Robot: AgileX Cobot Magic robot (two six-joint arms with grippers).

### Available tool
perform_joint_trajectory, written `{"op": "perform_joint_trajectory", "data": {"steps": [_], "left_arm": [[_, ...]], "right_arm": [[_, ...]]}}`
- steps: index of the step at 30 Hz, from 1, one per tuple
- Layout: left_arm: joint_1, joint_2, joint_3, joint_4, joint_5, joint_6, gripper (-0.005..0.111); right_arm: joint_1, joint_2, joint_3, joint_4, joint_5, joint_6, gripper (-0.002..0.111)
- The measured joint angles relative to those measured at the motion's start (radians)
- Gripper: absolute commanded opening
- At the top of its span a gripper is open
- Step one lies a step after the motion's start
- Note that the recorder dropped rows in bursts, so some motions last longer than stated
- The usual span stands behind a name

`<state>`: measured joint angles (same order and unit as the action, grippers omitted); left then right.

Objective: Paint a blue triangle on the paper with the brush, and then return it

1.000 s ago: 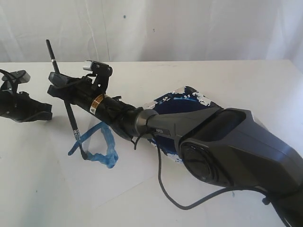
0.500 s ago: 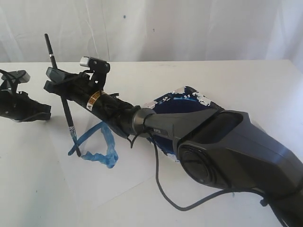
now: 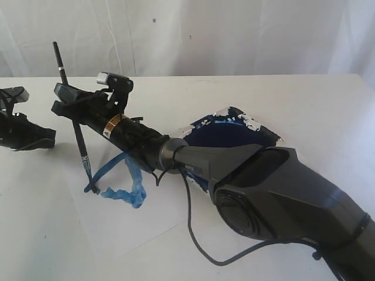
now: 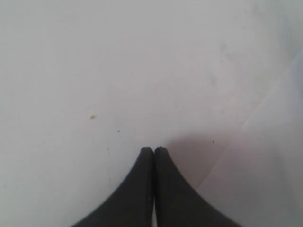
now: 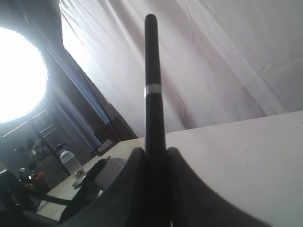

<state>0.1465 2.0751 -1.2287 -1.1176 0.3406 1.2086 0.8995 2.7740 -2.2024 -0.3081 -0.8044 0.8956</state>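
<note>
Roughly centre-left on the table [image 3: 316,99], paper [image 3: 117,222] with bare white along its near edges and blue strokes [image 3: 126,187] on its far part. Right arm [image 3: 193,155] stretched low across the blue dish [image 3: 234,126], right jaws clamped on the brush [image 3: 81,143], held nearly upright, tip down at the strokes' left corner. Left jaws pressed together, empty, low over bare table beside the paper's left edge.

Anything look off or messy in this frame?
The blue triangle on the paper is uneven: one thin side, two thick, blotchy ones. The paint dish has a ragged rim, with white patches through the blue.
</note>
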Motion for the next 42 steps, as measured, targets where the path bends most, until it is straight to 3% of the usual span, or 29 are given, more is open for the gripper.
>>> {"op": "perform_joint_trajectory", "data": {"steps": [19, 30, 42], "left_arm": [[0.025, 0.0, 0.0, -0.027, 0.028, -0.002, 0.0], [0.025, 0.004, 0.0, -0.045, 0.03, 0.0, 0.0], [0.025, 0.004, 0.0, -0.051, 0.031, 0.0, 0.0]], "right_arm": [[-0.002, 0.009, -0.027, -0.013, 0.06, 0.004, 0.0], [-0.01, 0.009, -0.031, -0.118, 0.069, 0.055, 0.0], [-0.01, -0.048, -0.031, -0.359, 0.232, 0.158, 0.0]]}}
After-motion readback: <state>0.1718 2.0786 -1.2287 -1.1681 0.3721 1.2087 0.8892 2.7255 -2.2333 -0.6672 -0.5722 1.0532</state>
